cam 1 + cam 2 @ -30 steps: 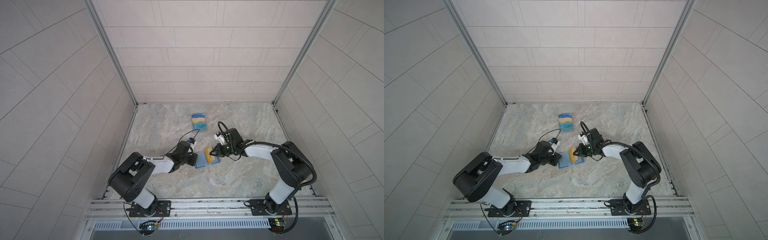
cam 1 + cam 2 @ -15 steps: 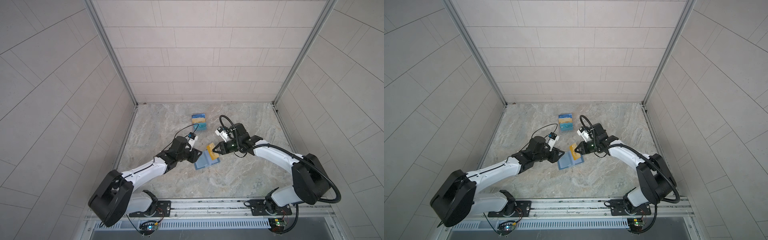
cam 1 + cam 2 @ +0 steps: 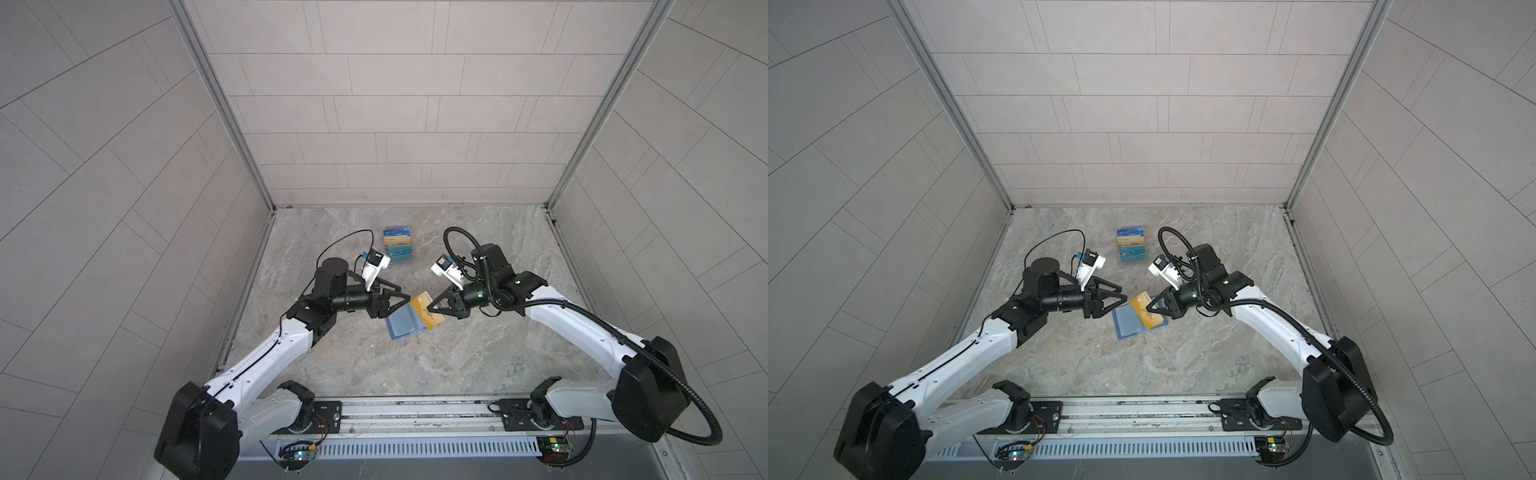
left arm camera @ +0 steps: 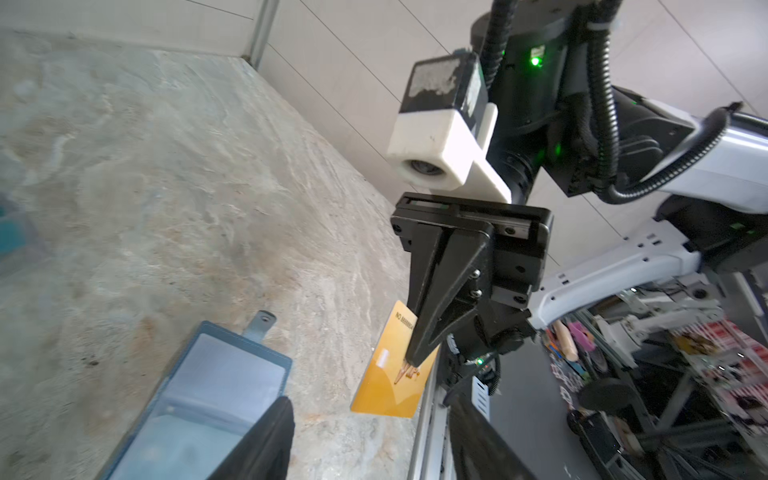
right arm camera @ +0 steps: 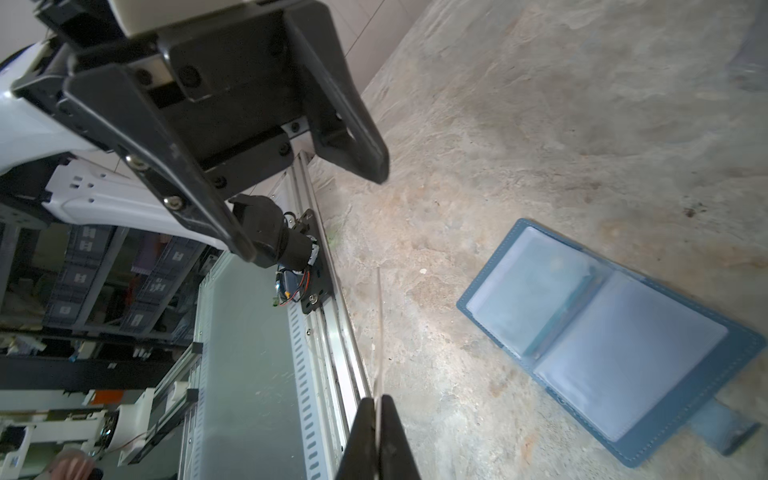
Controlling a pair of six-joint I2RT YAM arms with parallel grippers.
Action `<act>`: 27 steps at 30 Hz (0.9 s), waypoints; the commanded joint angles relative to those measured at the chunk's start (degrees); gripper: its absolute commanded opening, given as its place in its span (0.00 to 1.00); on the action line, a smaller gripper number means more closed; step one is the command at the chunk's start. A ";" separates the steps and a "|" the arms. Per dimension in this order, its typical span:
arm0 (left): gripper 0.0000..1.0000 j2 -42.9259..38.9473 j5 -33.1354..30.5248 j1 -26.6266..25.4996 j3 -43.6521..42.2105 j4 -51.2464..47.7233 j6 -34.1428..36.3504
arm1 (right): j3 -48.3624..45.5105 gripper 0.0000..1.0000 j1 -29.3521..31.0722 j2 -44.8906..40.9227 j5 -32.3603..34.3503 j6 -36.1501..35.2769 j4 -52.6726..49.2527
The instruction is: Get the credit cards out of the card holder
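The gold card is hanging near the open card holder lying on the surface. The right hand is pinching it by the tips, so it could slip and fall. The left hand is spread, empty.

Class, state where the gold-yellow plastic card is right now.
In a top view, the gold-yellow plastic card is pinched in the right gripper, overlapping the right side of the open teal-blue card holder.

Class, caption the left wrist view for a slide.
Right gripper pinches a gold card, clear of the open card holder.
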 commanded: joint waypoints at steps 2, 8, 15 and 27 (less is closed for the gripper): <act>0.59 0.54 7.33 -1.43 1.41 2.16 -1.64 | 3.37 0.00 2.36 -0.46 -4.94 -8.69 -4.57; 0.53 -0.12 7.98 -4.14 2.68 -1.27 0.83 | 5.30 0.00 2.82 0.75 -7.89 -12.10 -7.38; 0.28 0.43 9.71 -6.04 4.38 -4.26 3.27 | 6.74 0.00 3.07 2.73 -8.95 -13.81 -8.53; 0.00 0.52 6.84 -6.02 4.26 -4.57 2.53 | 5.90 0.12 3.00 2.03 -3.05 -9.08 -5.07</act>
